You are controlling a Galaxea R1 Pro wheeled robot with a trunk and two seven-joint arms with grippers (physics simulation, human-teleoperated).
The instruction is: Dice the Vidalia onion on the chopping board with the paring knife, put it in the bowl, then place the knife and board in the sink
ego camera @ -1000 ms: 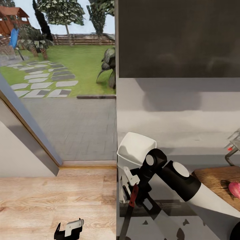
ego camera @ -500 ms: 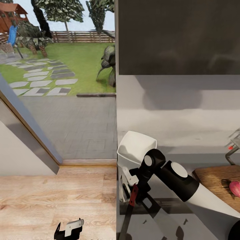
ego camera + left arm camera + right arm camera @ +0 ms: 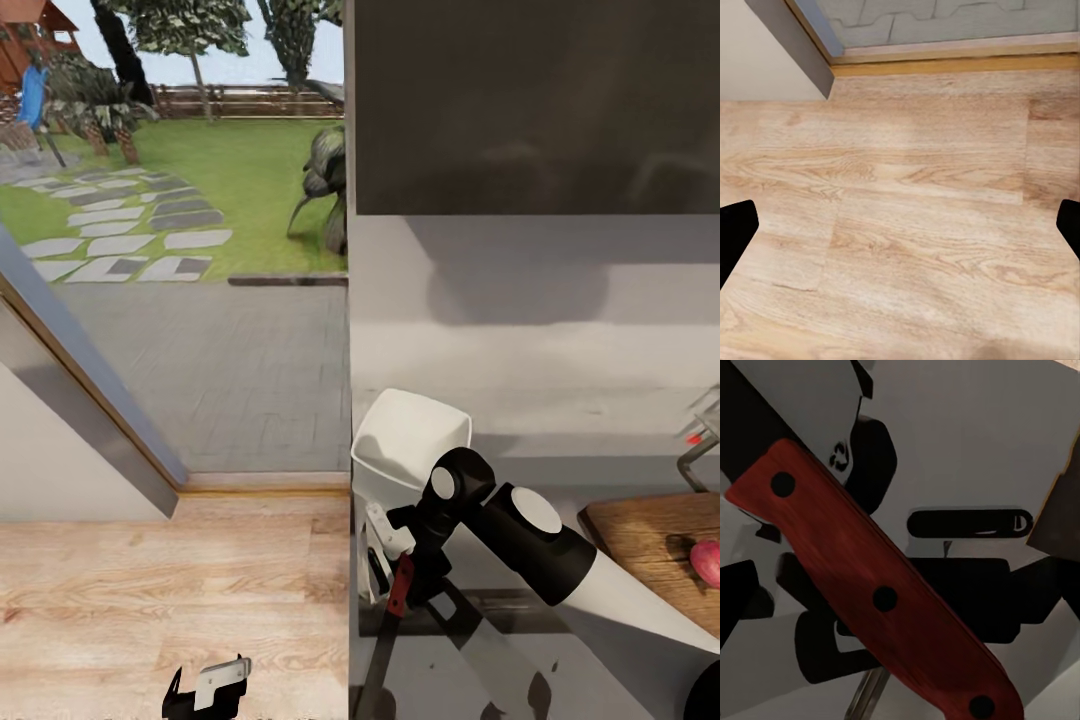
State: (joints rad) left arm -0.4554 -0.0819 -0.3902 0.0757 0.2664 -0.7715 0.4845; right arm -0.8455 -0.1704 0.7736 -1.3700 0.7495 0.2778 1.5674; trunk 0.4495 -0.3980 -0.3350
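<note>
My right gripper (image 3: 396, 562) is open around the paring knife (image 3: 400, 588). Its red handle (image 3: 881, 600) lies across the fingers and the dark blade (image 3: 374, 668) points down over the grey countertop (image 3: 600, 480). Just behind the gripper stands the white bowl (image 3: 410, 440), near the countertop's left end. The brown chopping board (image 3: 645, 535) lies at the right edge with the pinkish Vidalia onion (image 3: 706, 562) on it. The sink basin is out of view. My left gripper (image 3: 205, 686) hangs low over the wood floor, its fingertips (image 3: 735, 232) wide apart and open.
A chrome tap with a red knob (image 3: 693, 438) shows at the far right edge. A glossy black upper cabinet (image 3: 530, 110) hangs above the counter. Left of the counter end are pale plank floor (image 3: 170, 590) and a glass door (image 3: 200, 300) onto a garden.
The whole head view has shifted slightly, so the camera moved. Both arms, the knife, the bowl and the onion hold their places.
</note>
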